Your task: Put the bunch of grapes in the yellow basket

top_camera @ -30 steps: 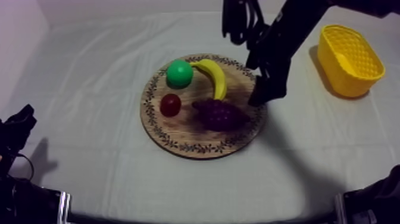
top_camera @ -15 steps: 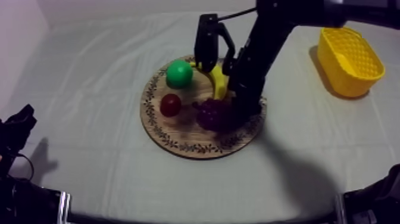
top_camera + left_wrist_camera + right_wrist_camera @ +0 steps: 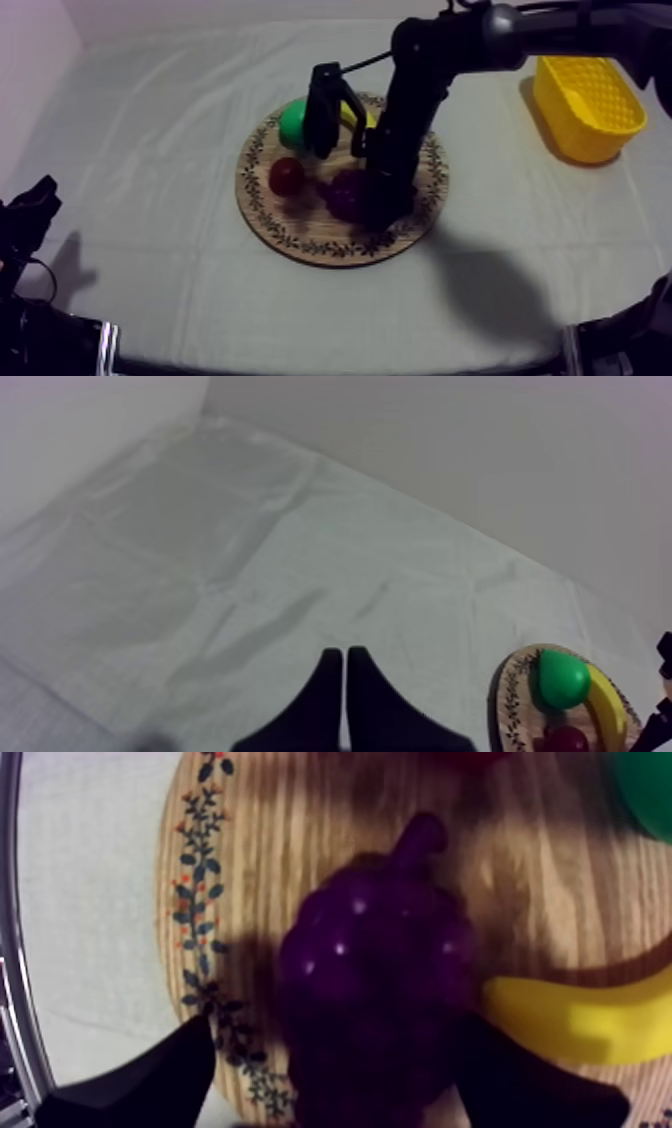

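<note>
The purple bunch of grapes (image 3: 345,195) lies on the near middle of the round wooden board (image 3: 300,240). My right gripper (image 3: 385,200) has come down over it from the upper right. In the right wrist view the grapes (image 3: 370,972) sit between my right gripper's (image 3: 350,1082) two black fingers (image 3: 150,1072), which stand apart on either side, open, with a strip of board showing beside one finger. My left gripper (image 3: 30,215) rests low at the left, and in its wrist view its fingers (image 3: 345,681) lie together, shut on nothing.
On the board with the grapes are a small red fruit (image 3: 286,176), a green pear (image 3: 293,122) and a banana (image 3: 350,115) partly under the arm. The yellow basket (image 3: 585,95) stands at the far right. The left wrist view catches the board's rim (image 3: 508,688) and pear (image 3: 560,678).
My right arm has swung left from beside the board's right edge and lowered over the grapes. The fruit and the left arm have not moved.
</note>
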You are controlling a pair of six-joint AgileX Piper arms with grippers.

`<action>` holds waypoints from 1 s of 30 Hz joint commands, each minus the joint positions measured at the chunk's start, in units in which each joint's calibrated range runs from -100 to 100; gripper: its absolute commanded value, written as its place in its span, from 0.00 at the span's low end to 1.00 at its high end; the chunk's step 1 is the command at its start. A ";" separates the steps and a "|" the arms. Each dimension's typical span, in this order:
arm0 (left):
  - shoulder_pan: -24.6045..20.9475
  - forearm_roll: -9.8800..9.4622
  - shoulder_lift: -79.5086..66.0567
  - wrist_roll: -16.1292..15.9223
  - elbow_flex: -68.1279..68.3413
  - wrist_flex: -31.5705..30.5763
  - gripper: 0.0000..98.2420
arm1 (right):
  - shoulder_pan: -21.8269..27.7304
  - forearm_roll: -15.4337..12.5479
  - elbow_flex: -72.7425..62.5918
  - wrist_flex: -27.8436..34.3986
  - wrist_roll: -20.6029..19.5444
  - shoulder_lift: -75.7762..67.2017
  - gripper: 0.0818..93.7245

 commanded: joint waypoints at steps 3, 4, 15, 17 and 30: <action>-0.03 0.01 0.05 0.00 0.00 -0.01 0.00 | -0.26 0.05 -0.85 -0.31 -0.12 1.66 0.90; -0.03 0.01 0.05 0.00 0.00 -0.01 0.00 | -0.29 0.02 -0.98 -0.39 -0.06 1.92 0.88; -0.03 0.01 0.05 0.00 0.00 -0.01 0.00 | 0.35 -0.31 -0.19 -0.49 0.55 0.72 0.52; -0.03 0.01 0.05 0.00 0.00 -0.01 0.00 | 0.67 -0.43 0.62 -0.12 0.76 -0.91 0.47; -0.03 0.01 0.05 0.00 0.00 -0.01 0.00 | 3.69 -0.18 8.36 4.89 0.57 -18.35 0.40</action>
